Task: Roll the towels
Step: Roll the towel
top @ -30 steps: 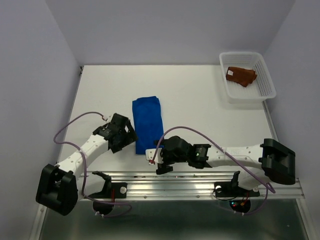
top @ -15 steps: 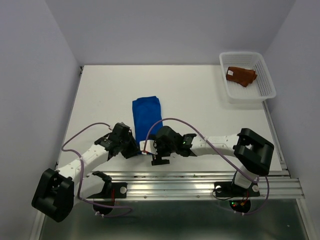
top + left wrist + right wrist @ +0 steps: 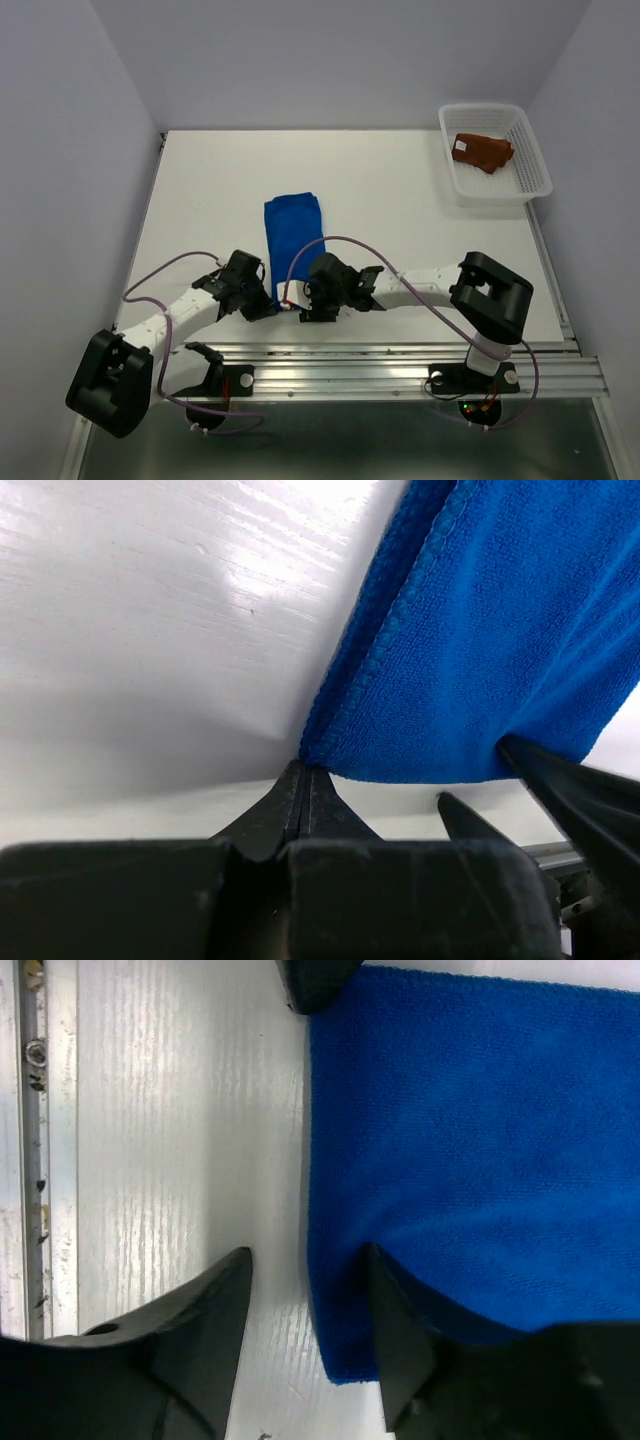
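From above, the blue towel [image 3: 294, 235] lies flat, stretching away from the left gripper [image 3: 270, 303] and right gripper [image 3: 303, 303] at its near end. The rust-brown towel [image 3: 482, 152] sits in the basket [image 3: 530, 175], well apart from both.

Left wrist: the fingers are clenched together, tips touching the blue towel's corner. Whether any cloth is caught cannot be told.

Right wrist: the fingers are parted, straddling a towel edge near its corner, one over cloth, one over bare table [image 3: 150, 1110].

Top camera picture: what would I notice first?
The bright blue terry towel lying flat in the middle grabs the eye, with the left gripper shut on its near-left corner and the right gripper open astride its near edge. Next, a crumpled rust-brown towel sits in the white plastic mesh basket at the far right corner.
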Controlling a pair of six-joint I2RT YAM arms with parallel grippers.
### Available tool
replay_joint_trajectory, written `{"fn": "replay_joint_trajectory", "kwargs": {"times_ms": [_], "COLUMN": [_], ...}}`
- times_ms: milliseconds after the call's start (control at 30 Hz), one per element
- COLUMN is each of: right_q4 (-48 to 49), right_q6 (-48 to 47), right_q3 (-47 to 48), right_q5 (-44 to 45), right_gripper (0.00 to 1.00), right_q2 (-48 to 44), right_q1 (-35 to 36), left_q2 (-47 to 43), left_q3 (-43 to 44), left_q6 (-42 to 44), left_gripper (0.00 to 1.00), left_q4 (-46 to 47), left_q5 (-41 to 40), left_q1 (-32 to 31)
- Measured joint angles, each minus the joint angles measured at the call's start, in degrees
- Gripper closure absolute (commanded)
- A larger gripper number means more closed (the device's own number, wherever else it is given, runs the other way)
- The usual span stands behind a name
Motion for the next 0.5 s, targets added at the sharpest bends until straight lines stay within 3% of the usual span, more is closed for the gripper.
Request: {"fn": "replay_joint_trajectory", "kwargs": {"times_ms": [133,167,300,333,400,500], "right_q4": [0.1,0.1,0.2,0.1,0.1,-1.0], "right_q6": [1.3,1.6,3.1,3.7,4.9,8.1], "right_q3": [1.1,1.5,2.2,2.3,2.3,3.0], "right_q5": [1.2,1.7,2.9,2.9,3.0,3.3], "right_gripper": [0.72,0.80,0.86,0.88,0.88,0.88], "right_q2": [1.4,1.8,2.1,2.1,2.0,1.7], "right_q1": [0.0,0.0,-0.3,-0.4,-0.4,-0.4], "left_q2": [-0.3,-0.5,-2.0,-2.4,-2.9,-4.2], "left_q3": [0.6,0.8,1.8,2.3,2.9,4.3], "left_q6": [0.0,0.0,0.0,0.0,0.1,0.2], "left_gripper": [1.00,1.00,1.00,0.90,0.87,0.64], "left_q4": [-1.9,-2.4,-4.0,-4.7,-5.3,-6.9], "left_q5": [-0.2,-0.2,-0.2,-0.2,-0.4,-1.0], "left_q1": [0.0,0.0,0.0,0.0,0.0,0.0]}}
